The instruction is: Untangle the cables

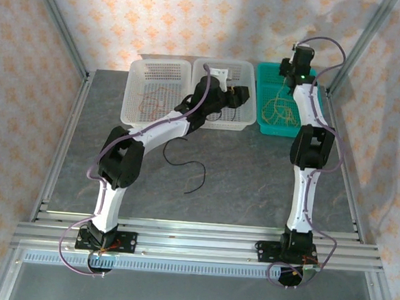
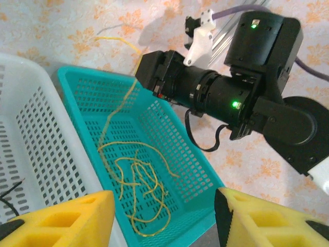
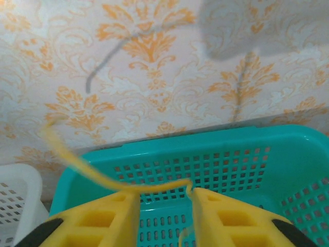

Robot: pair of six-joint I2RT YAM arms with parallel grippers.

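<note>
Several yellow cables [image 2: 139, 180] lie tangled in the teal basket [image 2: 205, 170]. One more yellow strand [image 3: 103, 180] is draped across the fingertips of my right gripper [image 3: 164, 198], blurred, and trails down into the basket [image 3: 257, 139]. That gripper's jaws stand apart with a gap between them, high over the teal basket [image 1: 263, 127]. My left gripper [image 2: 164, 208] is open and holds nothing. It hovers over the middle white basket [image 1: 240, 122], looking toward the teal one. A black cable [image 1: 188, 168] curls on the table. Reddish-brown cables [image 1: 155, 106] lie in the left white basket [image 1: 130, 114].
The three baskets stand side by side at the back of the grey table [image 1: 238, 187]. The right arm's black wrist [image 2: 205, 92] hangs over the teal basket's far rim. Metal frame posts [image 1: 63, 37] and a patterned backdrop enclose the table.
</note>
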